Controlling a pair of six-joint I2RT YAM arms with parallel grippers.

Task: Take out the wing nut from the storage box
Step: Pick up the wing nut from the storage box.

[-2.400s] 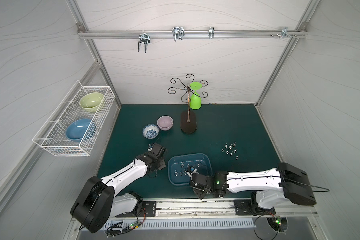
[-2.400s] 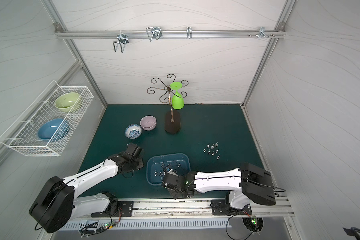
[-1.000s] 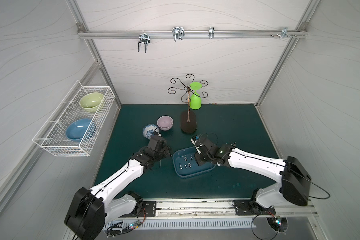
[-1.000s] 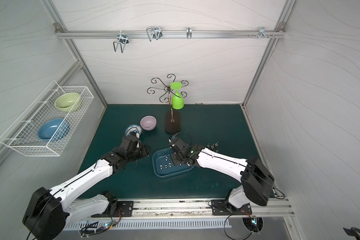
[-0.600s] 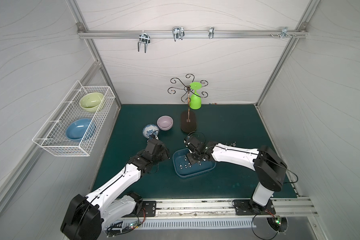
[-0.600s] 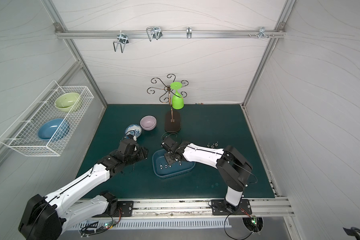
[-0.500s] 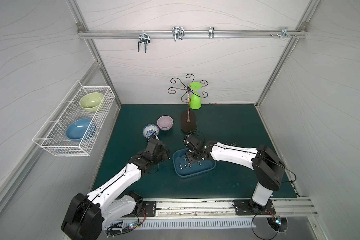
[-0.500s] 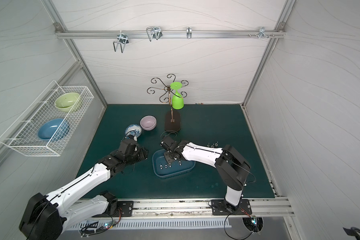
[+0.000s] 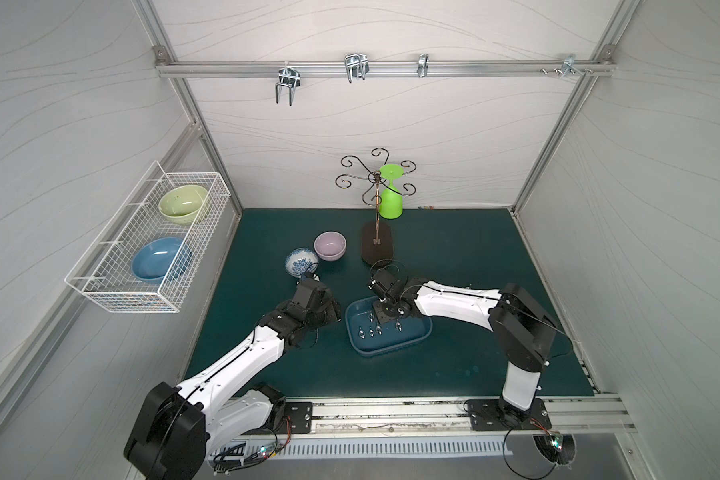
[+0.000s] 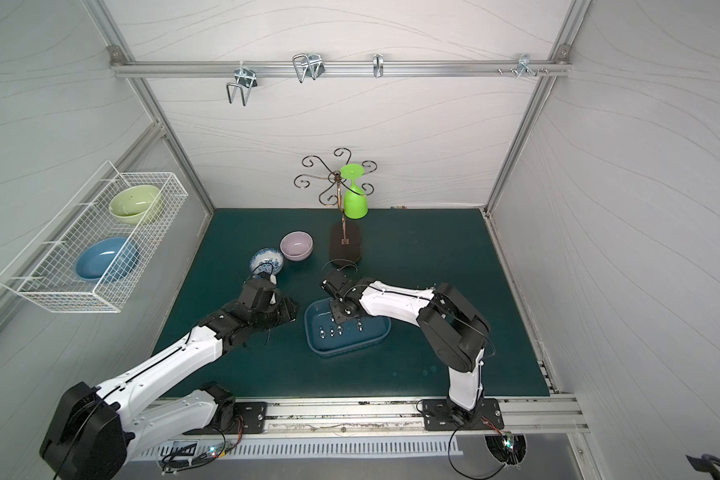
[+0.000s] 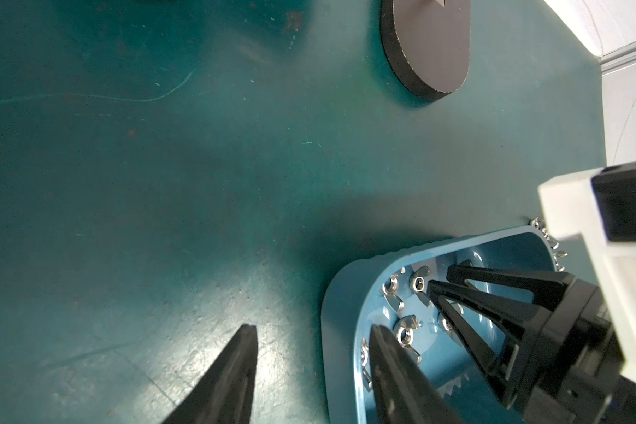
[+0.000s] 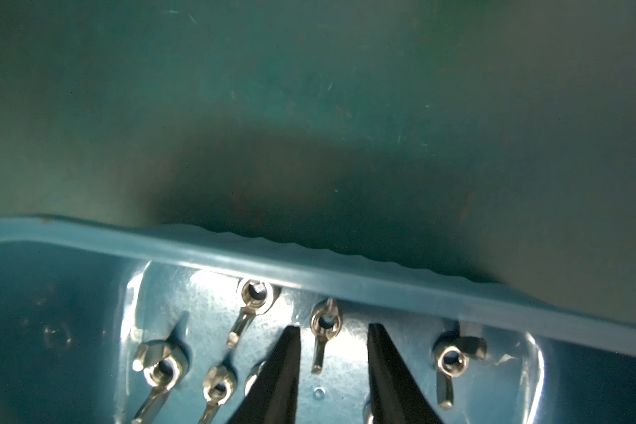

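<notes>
The right gripper (image 12: 333, 328) is down inside the storage box (image 12: 309, 268). Its jaws are partly open and hold nothing. The wing nut (image 12: 324, 323) lies on the box floor in the gap between the two fingertips, closer to one finger than the other and touching neither. Its ring sits level with the tips. One wing runs back from the ring toward the palm, so the nut's long axis lies along the fingers, not across the gap. The box wall stands just ahead of the tips, and the other nuts (image 12: 452, 358) lie outside each finger.

The left gripper (image 11: 313, 332) is also open and empty, at the box's end, with one finger over the rim and the other over the mat (image 11: 162, 183). The right arm is the nearer one. Its next move appears to be a straight close across the ring.
</notes>
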